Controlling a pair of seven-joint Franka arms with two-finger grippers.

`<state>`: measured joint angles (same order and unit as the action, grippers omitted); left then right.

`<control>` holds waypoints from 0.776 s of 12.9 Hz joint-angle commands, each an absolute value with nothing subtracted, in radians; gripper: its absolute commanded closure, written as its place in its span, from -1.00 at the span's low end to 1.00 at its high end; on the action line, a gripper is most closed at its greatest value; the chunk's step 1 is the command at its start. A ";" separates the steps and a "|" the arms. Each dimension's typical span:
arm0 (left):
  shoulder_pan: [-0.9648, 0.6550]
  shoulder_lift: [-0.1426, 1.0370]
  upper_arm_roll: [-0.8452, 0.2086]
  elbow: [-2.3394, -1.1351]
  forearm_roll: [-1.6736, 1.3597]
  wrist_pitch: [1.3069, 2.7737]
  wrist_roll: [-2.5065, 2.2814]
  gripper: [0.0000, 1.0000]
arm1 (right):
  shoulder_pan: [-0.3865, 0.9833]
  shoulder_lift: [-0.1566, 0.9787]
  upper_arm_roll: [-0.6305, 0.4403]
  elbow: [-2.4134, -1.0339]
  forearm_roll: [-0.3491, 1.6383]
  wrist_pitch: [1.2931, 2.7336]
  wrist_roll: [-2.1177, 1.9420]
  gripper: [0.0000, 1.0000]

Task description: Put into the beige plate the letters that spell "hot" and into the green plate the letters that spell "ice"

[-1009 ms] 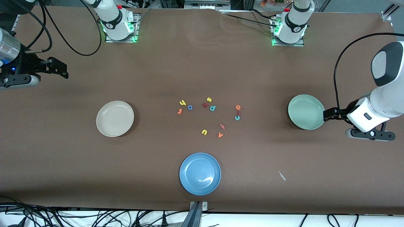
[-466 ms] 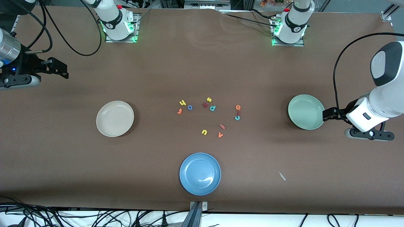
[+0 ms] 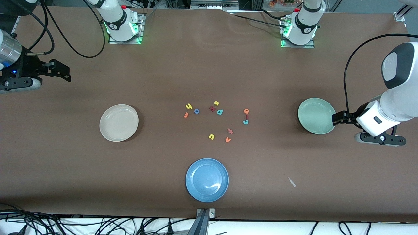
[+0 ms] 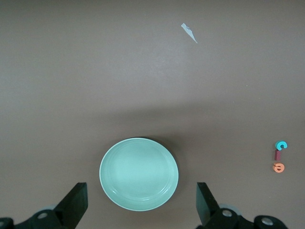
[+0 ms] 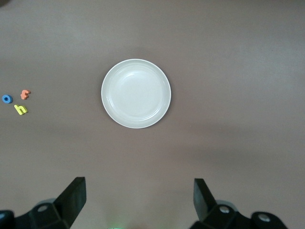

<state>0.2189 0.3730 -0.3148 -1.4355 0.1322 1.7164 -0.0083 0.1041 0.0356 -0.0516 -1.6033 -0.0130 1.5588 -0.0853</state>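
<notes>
Brown paper-like sheet covers the table (image 3: 65,163), matte and faintly creased. At its centre lies a loose scatter of tiny foam letters. Yellow h (image 3: 188,106), blue ring o (image 3: 196,111) and orange t (image 3: 185,115) huddle at the cluster's 9 o'clock edge; orange e (image 3: 246,111), dark red bar i (image 3: 247,116) and teal c (image 3: 245,122) stand in a touching column at its 3 o'clock edge. Among the rest are a teal p (image 3: 220,112) and orange v (image 3: 228,140).

Beige plate (image 3: 119,123), round, shallow, smooth, sits well out at 9 o'clock from the letters; green plate (image 3: 316,116), same shape, well out at 3 o'clock; a glossy blue plate (image 3: 207,180) at 6 o'clock. All three hold nothing.

Left gripper (image 4: 140,202) hangs released, fingers spread, over the green plate's outer rim. Right gripper (image 5: 138,198) waits spread wide, above bare table at 10 o'clock from the beige plate
</notes>
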 commanded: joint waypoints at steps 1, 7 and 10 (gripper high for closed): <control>0.216 0.365 -0.307 -1.430 0.100 1.710 0.005 -1.00 | 0.100 0.037 -0.051 -1.600 -0.018 1.563 -0.101 -1.00; 0.221 0.365 -0.307 -1.430 0.100 1.712 0.006 -1.00 | 0.100 0.037 -0.051 -1.606 -0.020 1.571 -0.101 -0.99; 0.222 0.365 -0.307 -1.430 0.100 1.712 0.006 -1.00 | 0.100 0.037 -0.051 -1.608 -0.020 1.571 -0.101 -1.00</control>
<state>0.2212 0.3730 -0.3131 -1.4353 0.1322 1.7167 -0.0083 0.1041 0.0385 -0.0517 -1.6064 -0.0130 1.5635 -0.0854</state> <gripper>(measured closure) 0.000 0.000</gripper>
